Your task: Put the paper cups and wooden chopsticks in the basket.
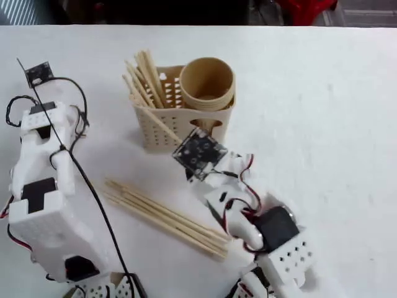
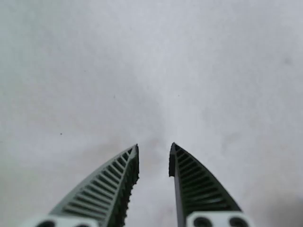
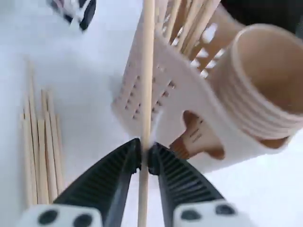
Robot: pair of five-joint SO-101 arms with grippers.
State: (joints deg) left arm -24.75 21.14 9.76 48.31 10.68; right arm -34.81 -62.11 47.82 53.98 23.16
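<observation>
Wooden chopstick (image 3: 147,71) is gripped by the right fingers (image 3: 145,156), basket (image 3: 161,92) just beyond the tips. Left fingers (image 2: 154,156) are parted, empty, above the bench (image 2: 151,71).

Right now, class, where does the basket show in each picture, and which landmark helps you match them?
High view: basket stands upper centre, beyond the loose chopsticks.
Right wrist view: basket close ahead of the right gripper.
Left wrist view: table ahead of the left gripper.
Shared landmark: the cups in the basket.
</observation>
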